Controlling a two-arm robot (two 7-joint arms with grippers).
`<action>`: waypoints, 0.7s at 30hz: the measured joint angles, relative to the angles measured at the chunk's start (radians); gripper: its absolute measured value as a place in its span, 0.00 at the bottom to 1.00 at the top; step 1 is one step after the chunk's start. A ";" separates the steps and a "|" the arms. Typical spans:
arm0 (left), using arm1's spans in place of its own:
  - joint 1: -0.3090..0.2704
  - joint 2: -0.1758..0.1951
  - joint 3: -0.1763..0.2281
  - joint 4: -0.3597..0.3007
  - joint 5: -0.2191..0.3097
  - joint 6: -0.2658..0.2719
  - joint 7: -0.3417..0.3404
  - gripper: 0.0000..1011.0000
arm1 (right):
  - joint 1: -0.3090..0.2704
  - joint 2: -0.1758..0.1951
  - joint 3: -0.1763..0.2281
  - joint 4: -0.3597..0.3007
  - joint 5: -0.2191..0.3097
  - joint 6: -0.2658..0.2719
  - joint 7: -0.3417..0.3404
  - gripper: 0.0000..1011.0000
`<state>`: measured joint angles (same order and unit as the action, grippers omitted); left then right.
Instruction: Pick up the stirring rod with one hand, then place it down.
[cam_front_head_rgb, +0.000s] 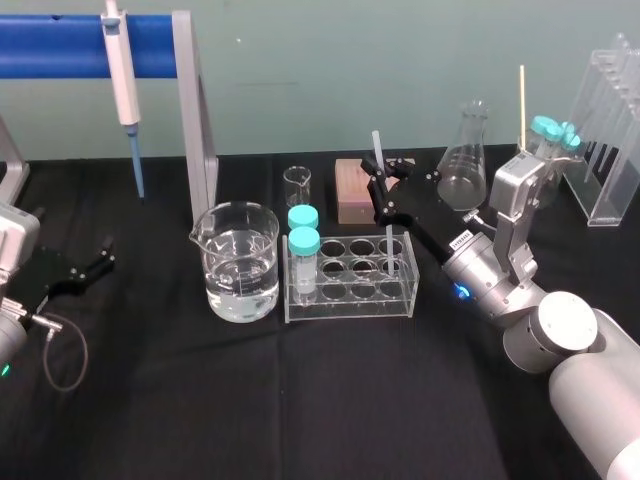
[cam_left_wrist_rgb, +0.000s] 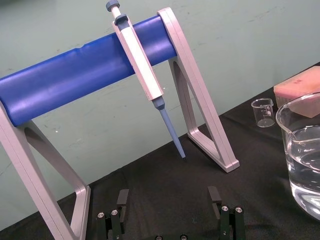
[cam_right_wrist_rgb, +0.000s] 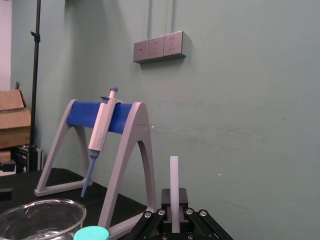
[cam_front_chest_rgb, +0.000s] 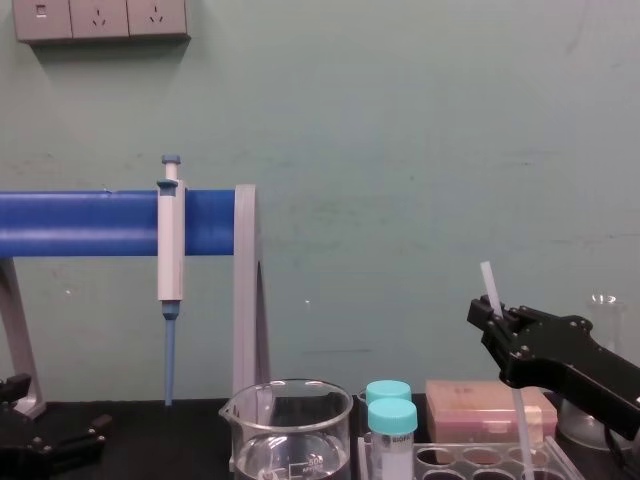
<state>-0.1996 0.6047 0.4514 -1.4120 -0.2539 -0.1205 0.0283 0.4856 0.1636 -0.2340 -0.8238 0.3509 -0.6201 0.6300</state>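
While your right gripper (cam_front_head_rgb: 379, 183) reaches over the test tube rack (cam_front_head_rgb: 350, 303), its two black fingers are pressed onto the stirring rod (cam_front_head_rgb: 377, 150) and pinch it a little below its upper end. The rod stands almost upright, with only a small tilt. Its top rises above the fingers, and its lower part goes down into the right end of the rack. You cannot tell if the lower end touches the bottom there. In the right wrist view you see the rod (cam_right_wrist_rgb: 173, 185) standing straight up out of the gripper (cam_right_wrist_rgb: 174, 222), and in the chest view the rod (cam_front_chest_rgb: 489, 282) leans slightly as it passes through the gripper (cam_front_chest_rgb: 497, 318).

Your left gripper (cam_front_head_rgb: 88, 263) rests low at the left side, near you, well apart from the rod. Its fingers (cam_left_wrist_rgb: 122, 199) are spread wide and hold nothing.

On the black table (cam_front_head_rgb: 300, 400), a beaker (cam_front_head_rgb: 240, 262) with water stands just left of the rack. Two capped tubes (cam_front_head_rgb: 303, 245) stand in the rack's left end. A conical flask (cam_front_head_rgb: 467, 160) stands just right of the gripper, and a pipette (cam_front_head_rgb: 122, 80) hangs on the blue stand (cam_front_head_rgb: 195, 120) at the far left
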 joint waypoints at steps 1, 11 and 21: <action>0.000 0.000 0.000 0.000 0.000 0.000 0.000 0.99 | 0.001 0.000 0.000 0.002 -0.004 0.000 -0.002 0.07; 0.000 0.000 0.000 0.000 0.000 0.000 0.000 0.99 | 0.010 0.001 -0.002 0.018 -0.025 0.005 -0.019 0.07; 0.000 0.000 0.000 0.000 0.000 0.000 0.000 0.99 | 0.009 0.001 -0.002 0.017 -0.024 0.006 -0.018 0.07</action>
<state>-0.1996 0.6047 0.4514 -1.4120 -0.2539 -0.1206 0.0283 0.4946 0.1646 -0.2361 -0.8064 0.3272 -0.6143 0.6117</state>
